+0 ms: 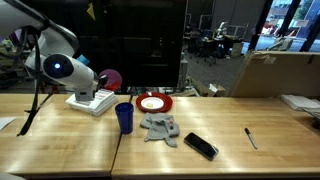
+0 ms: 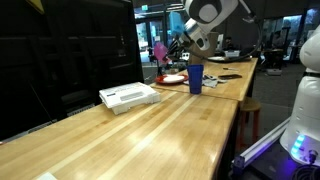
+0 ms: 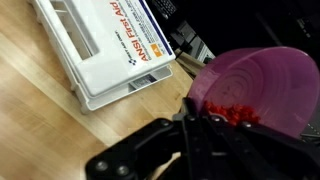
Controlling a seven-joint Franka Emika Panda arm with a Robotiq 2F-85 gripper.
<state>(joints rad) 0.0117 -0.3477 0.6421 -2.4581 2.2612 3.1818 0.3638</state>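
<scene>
Hand (image 3: 196, 112) clamped on the rim of purple bowl (image 3: 262, 88) | round, smooth, held tilted | white first-aid box (image 3: 105, 45) lies left on worktop (image 3: 40, 120)

Only one piece of print can be read, in the wrist view. A label (image 3: 141, 42) along the lid of the white box (image 3: 100, 55) reads "ANSI First Aid" in red letters, and the smaller lines beside it are too fine to read. In both exterior views this box, near the back edge of the bench (image 1: 220, 128), shows no legible lettering.
</scene>
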